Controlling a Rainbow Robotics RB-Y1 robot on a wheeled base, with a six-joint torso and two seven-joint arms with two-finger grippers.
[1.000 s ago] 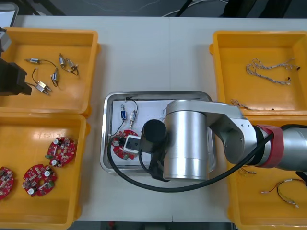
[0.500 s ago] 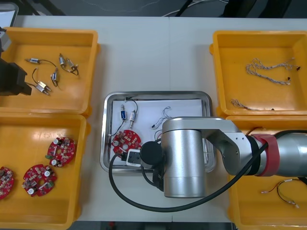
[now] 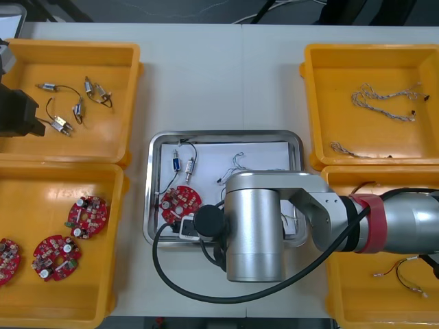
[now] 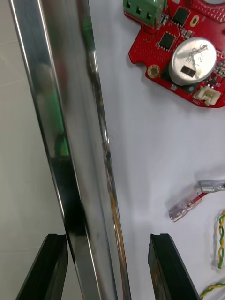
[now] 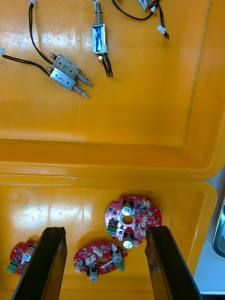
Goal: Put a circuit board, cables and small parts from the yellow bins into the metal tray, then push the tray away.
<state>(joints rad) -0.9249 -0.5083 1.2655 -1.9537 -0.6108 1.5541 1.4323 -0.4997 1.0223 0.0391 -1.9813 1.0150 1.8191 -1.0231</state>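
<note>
While apart, right fingers [image 4: 50, 269] astride shiny tray rim [image 4: 70, 117], left fingers [image 5: 46, 265] above bins [image 5: 140, 117]

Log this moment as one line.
right gripper: fingers open, astride metal tray near rim | contents: circuit board, cables, small metal parts | left gripper: open over left yellow bins

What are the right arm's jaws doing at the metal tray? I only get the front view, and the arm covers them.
Observer: In the right wrist view the right gripper is open, jaws astride the rim of the shiny metal tray, one outside, one over its white inside.
Operator: Anything else between them?
Observer: No. The round red circuit board lies farther in, clear of both jaws.
Operator: And the left arm?
Observer: The left gripper is open too, hovering over the rectangular yellow bins on the left.
</note>
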